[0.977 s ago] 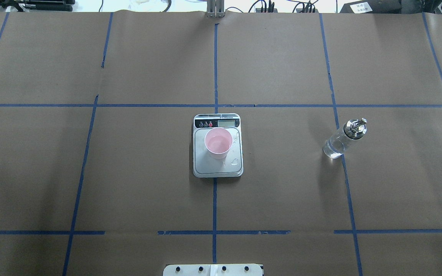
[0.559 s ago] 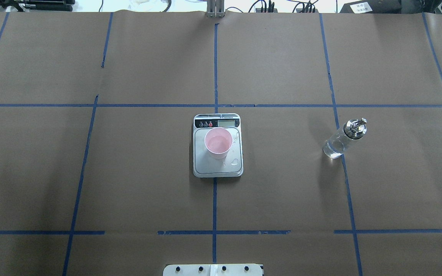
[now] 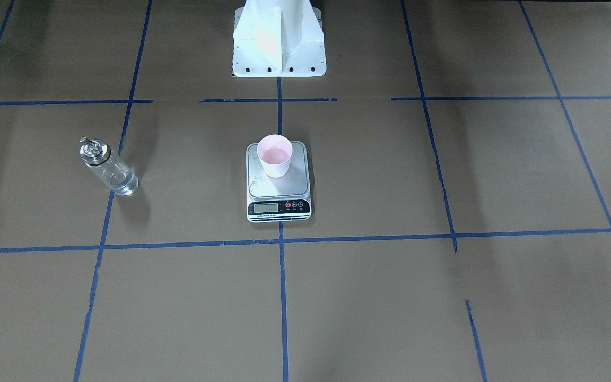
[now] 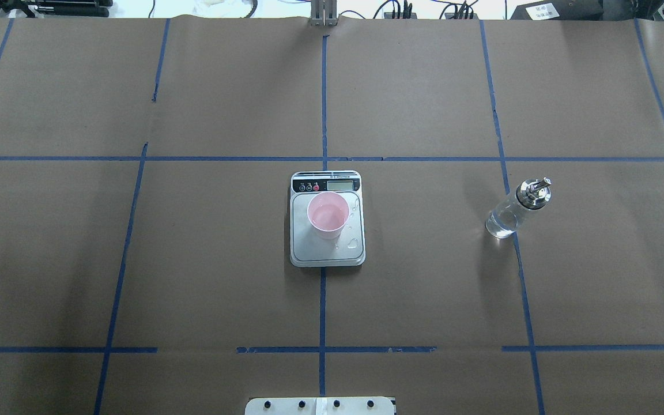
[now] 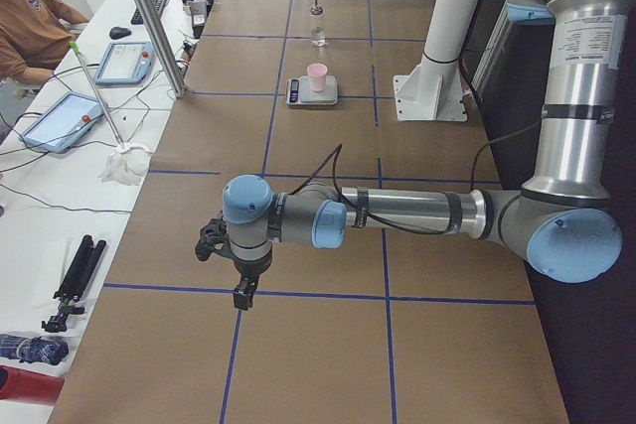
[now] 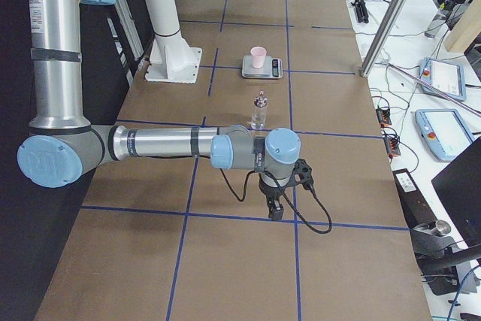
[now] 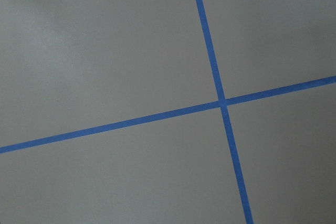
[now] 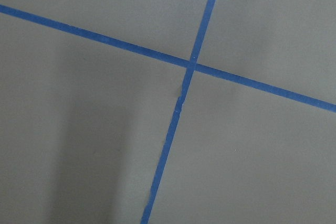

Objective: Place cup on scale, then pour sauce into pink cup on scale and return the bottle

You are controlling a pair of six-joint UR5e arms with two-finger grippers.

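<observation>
- At centre of the overhead view, the cup [image 4: 328,215] stands upright on the scale [image 4: 309,251], toward its display end; droplets [image 4: 354,244] lie on the platform beside it.
- Right of centre, well apart, the bottle [image 4: 510,212] stands on the worktop [image 4: 193,259], with sauce [image 4: 499,225] in its lower part.
- Low in each side view, the left arm's jaws and the right arm's jaws hang over tape lines [image 5: 298,293]; spread or pressed together, I cannot tell.

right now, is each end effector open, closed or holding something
Left end effector: cannot be told, seen only from the side.
Right end effector: cannot be told, same reason.
</observation>
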